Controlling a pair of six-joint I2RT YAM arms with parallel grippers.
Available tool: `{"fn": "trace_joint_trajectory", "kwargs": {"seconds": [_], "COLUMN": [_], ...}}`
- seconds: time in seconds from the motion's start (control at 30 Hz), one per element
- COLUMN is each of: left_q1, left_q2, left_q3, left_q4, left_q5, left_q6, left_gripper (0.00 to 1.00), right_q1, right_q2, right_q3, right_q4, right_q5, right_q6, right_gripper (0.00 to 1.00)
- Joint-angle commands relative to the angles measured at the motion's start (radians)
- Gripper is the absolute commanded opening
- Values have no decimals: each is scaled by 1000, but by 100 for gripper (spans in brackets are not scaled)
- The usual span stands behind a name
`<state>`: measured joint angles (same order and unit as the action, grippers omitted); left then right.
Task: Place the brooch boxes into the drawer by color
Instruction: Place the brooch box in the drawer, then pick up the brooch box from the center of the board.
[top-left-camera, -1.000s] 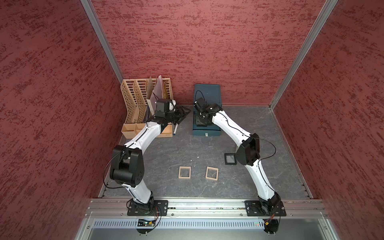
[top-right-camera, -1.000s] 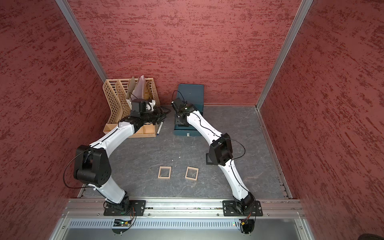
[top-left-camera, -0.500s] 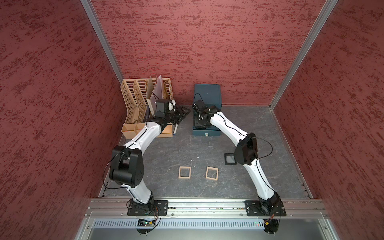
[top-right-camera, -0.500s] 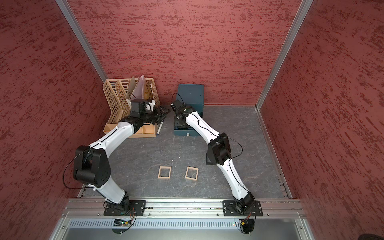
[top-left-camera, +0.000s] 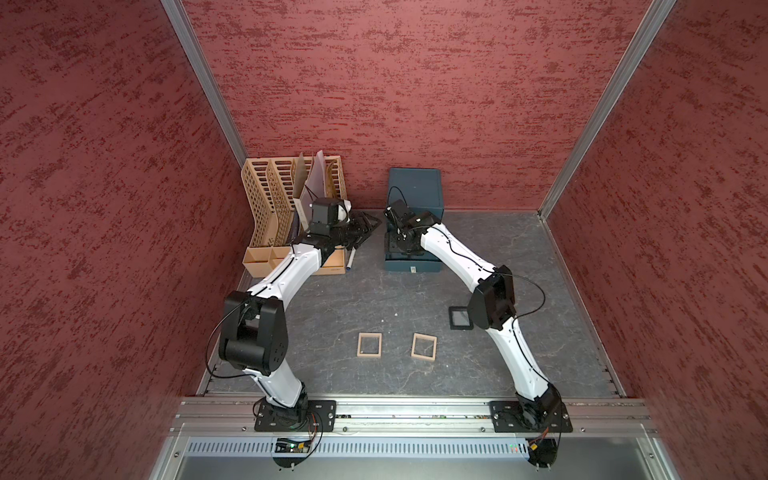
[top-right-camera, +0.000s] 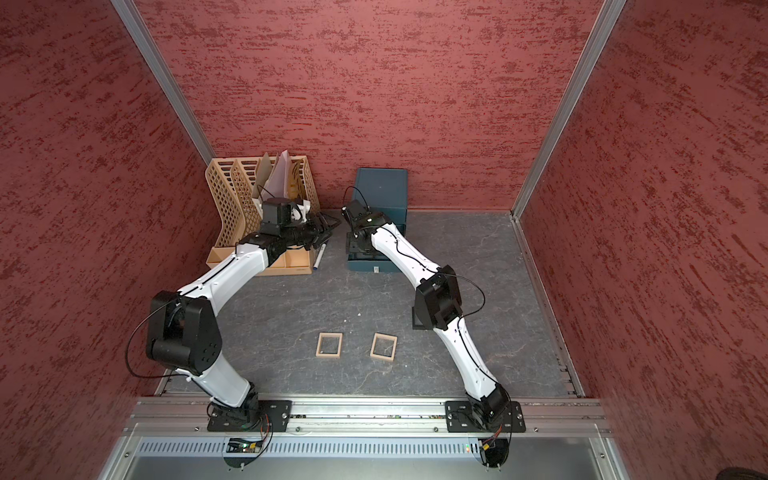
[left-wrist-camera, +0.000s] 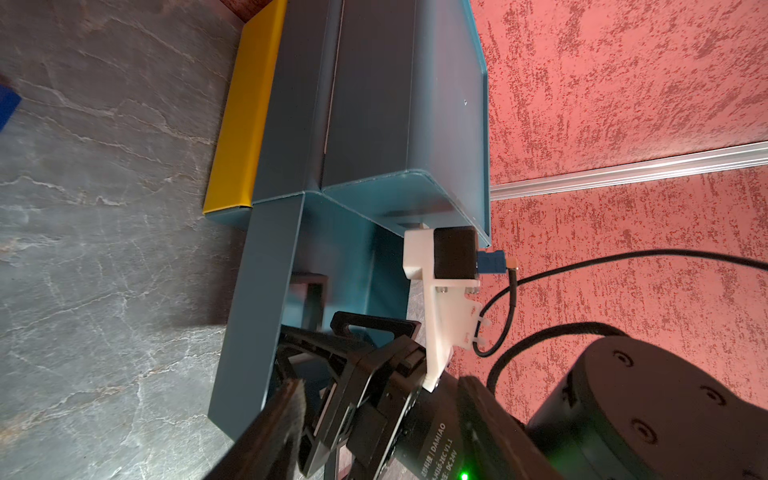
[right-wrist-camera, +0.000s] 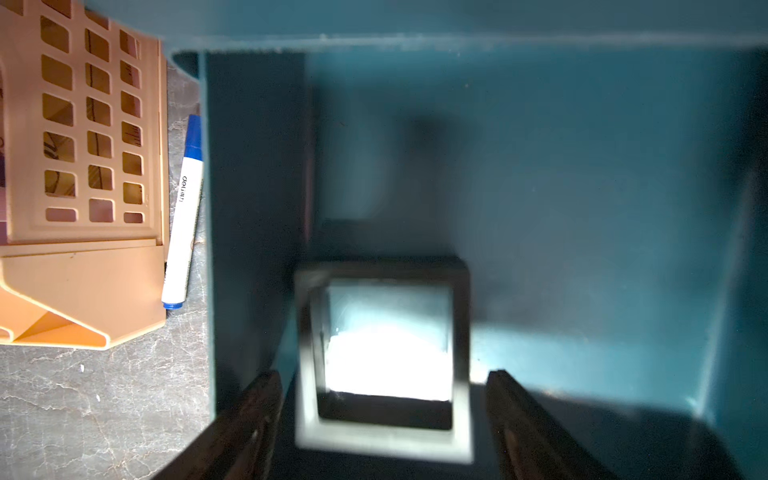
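The teal drawer chest (top-left-camera: 415, 193) stands at the back wall with one drawer (top-left-camera: 411, 264) pulled out. My right gripper (right-wrist-camera: 384, 374) hangs open over that drawer. A black brooch box (right-wrist-camera: 382, 357), blurred, lies in the drawer between the spread fingers, with a gap on each side. Two tan brooch boxes (top-left-camera: 369, 345) (top-left-camera: 424, 346) lie flat on the table. Another black brooch box (top-left-camera: 459, 318) is partly hidden behind my right elbow. My left gripper (top-left-camera: 365, 224) stays open and holds nothing, just left of the chest (left-wrist-camera: 374, 104).
A tan slotted file rack (top-left-camera: 286, 199) fills the back left corner. A white marker pen with a blue cap (right-wrist-camera: 183, 232) lies between it and the chest. A yellow panel (left-wrist-camera: 237, 124) runs along the chest's base. Red walls close in three sides.
The right arm's elbow has shifted slightly left and its jaws have spread a little wider over the drawer. The left arm has not moved.
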<state>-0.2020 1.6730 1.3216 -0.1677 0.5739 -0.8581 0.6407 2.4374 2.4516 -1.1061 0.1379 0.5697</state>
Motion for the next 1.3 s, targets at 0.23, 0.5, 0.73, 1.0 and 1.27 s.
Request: {"fn": "trace_joint_trajectory", "kwargs": {"seconds": [0.23, 0.5, 0.73, 1.0, 1.27], "left_q1": [2, -1, 0, 3, 0], "left_q2": [-33, -39, -61, -126, -179], "left_q3": [-15, -21, -22, -49, -82], "left_q4": [-4, -5, -31, -60, -94], "left_q5": [-5, -7, -23, -24, -22], "left_q6": [16, 20, 39, 48, 72], "left_gripper": [62, 62, 62, 62, 62], "right_q1": [4, 4, 13, 17, 17], "right_q2": [-48, -187, -460, -847, -1066], "right_q3": [20, -9, -293, -817, -1148], "right_q4": [38, 34, 118, 197, 158], "right_q5": [-12, 65, 138, 172, 128], "right_q6": [33, 24, 17, 101, 176], "right_gripper": [81, 80, 80, 80, 88]}}
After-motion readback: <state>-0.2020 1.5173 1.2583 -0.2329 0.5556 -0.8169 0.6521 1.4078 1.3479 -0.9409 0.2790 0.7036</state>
